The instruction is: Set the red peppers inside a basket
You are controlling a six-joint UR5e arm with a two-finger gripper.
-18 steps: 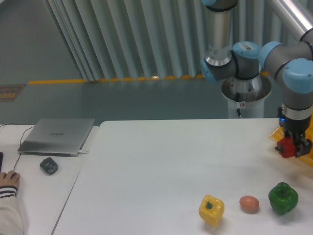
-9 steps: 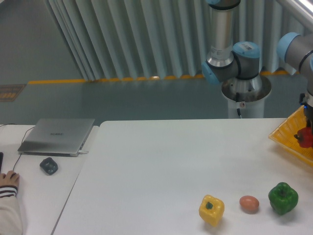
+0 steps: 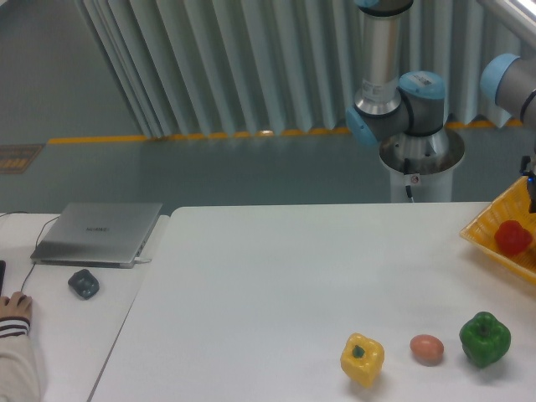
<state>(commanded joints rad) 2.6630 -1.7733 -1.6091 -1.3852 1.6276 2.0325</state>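
At the far left edge you have a person's hand in a striped cuff resting on the side table. Just right of it sits a small dark object, and behind that a closed grey laptop with a cable trailing off its corner.

Moving right, the white table carries three items in a row near its front edge: a yellow pepper, then a small reddish-brown egg-shaped item just beside it, then a green pepper, each standing apart from the next.

Behind the table you see the arm's base and its grey and blue joints rising out of the top of the frame.

At the right edge, the yellow-orange basket is cut off by the frame. The red pepper lies inside it, against the basket floor. A dark sliver of the gripper shows above and slightly right of the pepper, apart from it, at the very border. You cannot tell from this view whether its fingers are spread or closed, as they are mostly out of frame; nothing visibly grips the pepper.
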